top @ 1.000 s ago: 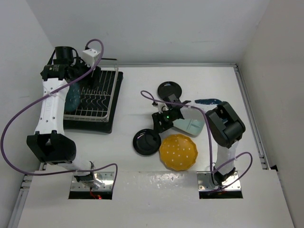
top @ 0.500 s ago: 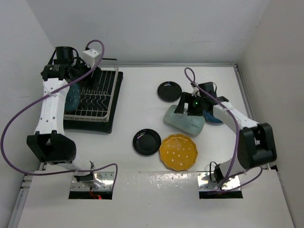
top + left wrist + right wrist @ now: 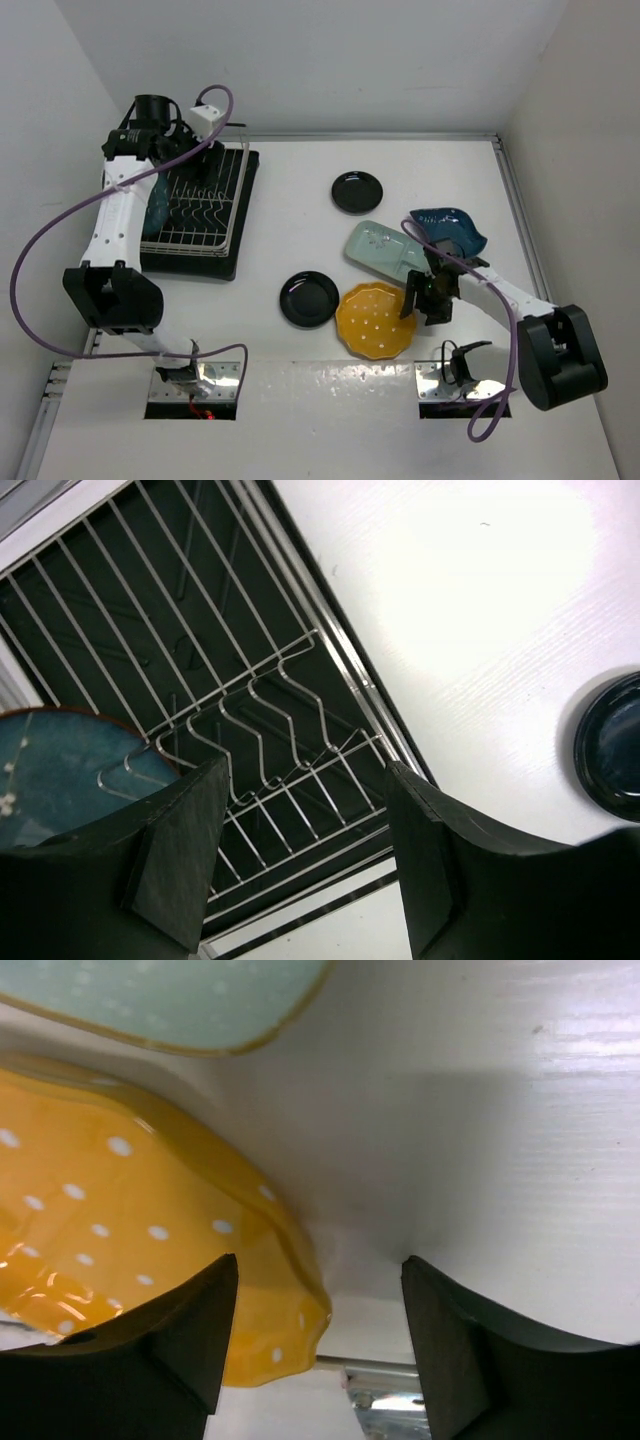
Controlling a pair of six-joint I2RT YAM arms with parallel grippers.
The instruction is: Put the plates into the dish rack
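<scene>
Plates to rack: a rim pinch lined up

Plates lay mostly loose on the counter (image 3: 290,230). A yellow dotted plate (image 3: 375,320) sat toward the near edge, with a pale green rectangular plate (image 3: 390,252) just behind it. A near black plate (image 3: 309,299) lay beside it, and a far black plate (image 3: 357,192) and a blue dish (image 3: 447,228) lay farther back. One teal plate (image 3: 155,205) sat in the dish rack (image 3: 200,205) at the far left.

The right claw (image 3: 425,300) was low at the yellow plate's right rim, fingers apart and empty. Its wrist view showed the rim inside the gap, nearer one finger. The left claw (image 3: 185,140) hung over the rack, likewise apart and holding nothing.

The step looked like a rim pinch. To do it well, the right claw probably needed one finger under the raised lip and the rim centred in the gap. It also needed to avoid nudging the green plate before closing.
</scene>
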